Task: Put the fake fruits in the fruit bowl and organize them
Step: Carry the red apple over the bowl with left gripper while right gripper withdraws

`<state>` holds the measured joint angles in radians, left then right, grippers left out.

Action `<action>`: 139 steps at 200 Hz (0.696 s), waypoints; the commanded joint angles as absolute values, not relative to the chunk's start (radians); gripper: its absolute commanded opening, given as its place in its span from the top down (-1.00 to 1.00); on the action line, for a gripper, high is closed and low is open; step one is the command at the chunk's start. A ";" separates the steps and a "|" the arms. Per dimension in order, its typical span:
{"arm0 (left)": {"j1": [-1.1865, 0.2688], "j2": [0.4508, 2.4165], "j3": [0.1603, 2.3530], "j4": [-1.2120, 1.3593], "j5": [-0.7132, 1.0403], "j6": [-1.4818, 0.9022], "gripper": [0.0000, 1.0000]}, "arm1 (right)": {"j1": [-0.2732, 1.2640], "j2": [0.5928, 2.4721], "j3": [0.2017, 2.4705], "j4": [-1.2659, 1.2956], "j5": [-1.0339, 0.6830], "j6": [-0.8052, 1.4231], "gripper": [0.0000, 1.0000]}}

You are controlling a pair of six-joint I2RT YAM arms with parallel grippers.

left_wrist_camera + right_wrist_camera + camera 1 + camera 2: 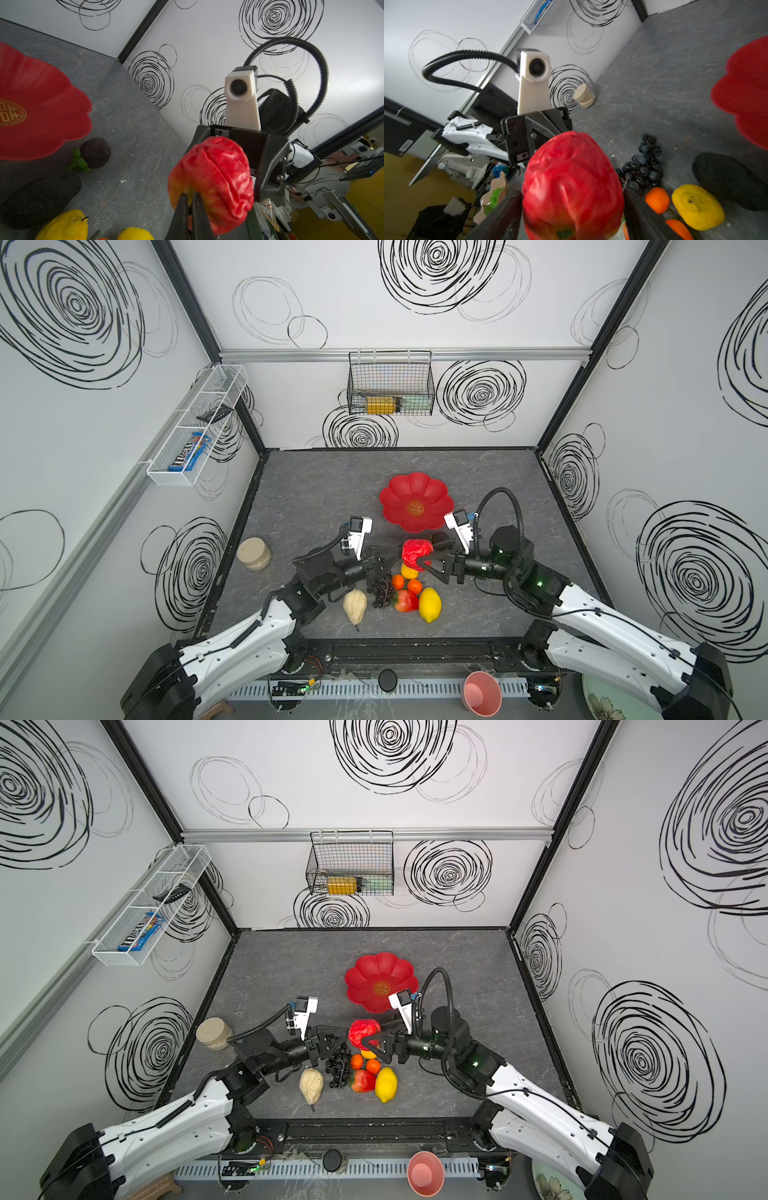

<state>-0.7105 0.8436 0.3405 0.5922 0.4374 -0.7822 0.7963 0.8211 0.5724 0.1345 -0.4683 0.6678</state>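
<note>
On grey marbled tabletop [316, 497] | white swirl-patterned walls [374, 302] around

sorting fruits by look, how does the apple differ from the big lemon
The apple is red and wrinkled; the big lemon is smooth yellow with pointed ends. The apple sits between the right gripper's jaws, above the pile; the lemon lies on the table, untouched. Neither is in the bowl.

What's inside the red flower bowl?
Nothing yet. The glossy red flower-shaped bowl holds only its gold mark at the centre. No fruit lies inside. In both top views, a white wrist camera covers part of its near rim.
</note>
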 commanded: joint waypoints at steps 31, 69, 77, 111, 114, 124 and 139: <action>-0.703 0.970 0.569 0.226 0.122 -0.593 1.00 | 0.724 0.635 0.483 0.033 -0.237 0.753 -0.95; -0.704 1.230 0.847 0.000 -0.093 -0.490 1.00 | 0.718 0.513 0.459 -0.136 -0.057 0.768 -0.96; -0.703 1.292 0.916 -0.044 -0.146 -0.473 1.00 | 0.718 0.492 0.457 -0.165 -0.032 0.766 -0.96; -0.704 1.551 1.204 -0.193 -0.298 -0.394 1.00 | 0.717 0.408 0.439 -0.265 0.027 0.778 -0.95; -0.703 1.573 1.228 -0.202 -0.306 -0.388 1.00 | 0.718 0.400 0.435 -0.271 0.030 0.780 -0.95; -0.703 1.645 1.310 -0.244 -0.341 -0.370 1.00 | 0.718 0.379 0.428 -0.290 0.036 0.781 -0.95; -0.699 1.754 1.431 -0.306 -0.382 -0.350 1.00 | 0.717 0.353 0.419 -0.314 0.041 0.782 -0.95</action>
<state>-0.7094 1.6329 1.2755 -0.1665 -0.2405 -0.4305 0.7204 0.3912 0.4374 -0.2268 -0.0135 0.7662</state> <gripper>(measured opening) 0.077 0.977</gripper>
